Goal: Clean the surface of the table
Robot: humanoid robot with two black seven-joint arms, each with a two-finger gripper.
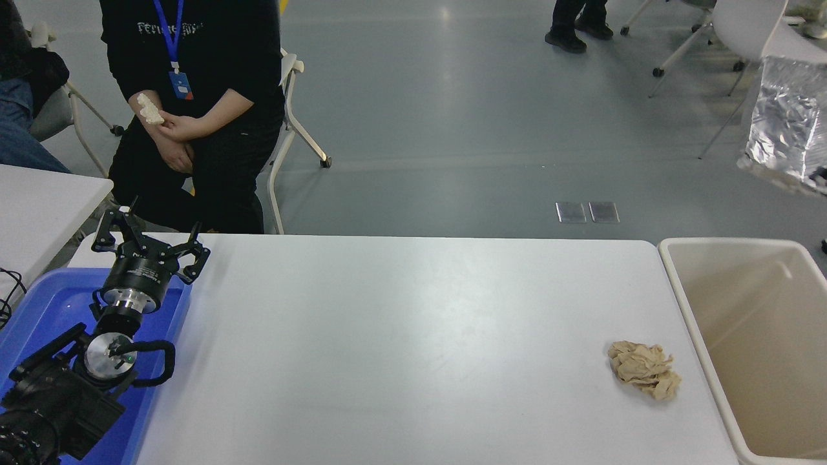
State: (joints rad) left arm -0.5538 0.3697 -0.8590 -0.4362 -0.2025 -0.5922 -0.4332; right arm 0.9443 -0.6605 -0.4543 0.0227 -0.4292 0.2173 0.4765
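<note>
The white table surface (pixel 400 336) fills the middle of the head view. A crumpled brown paper wad (pixel 644 369) lies on it near the right edge. A crinkled silver foil bag (pixel 785 123) hangs in the air at the far right, above the floor beyond the table. Only a dark tip of my right gripper (pixel 819 173) shows at the bag's lower corner, at the picture's edge, gripping it. My left gripper (pixel 148 242) is parked at the lower left, open and empty.
A beige bin (pixel 685 290) stands against the table's right end. A blue tray (pixel 39 310) lies under my left arm. A person (pixel 194 77) sits at the far left holding a white wad (pixel 150 108). A smaller white table (pixel 39 200) is at the left edge.
</note>
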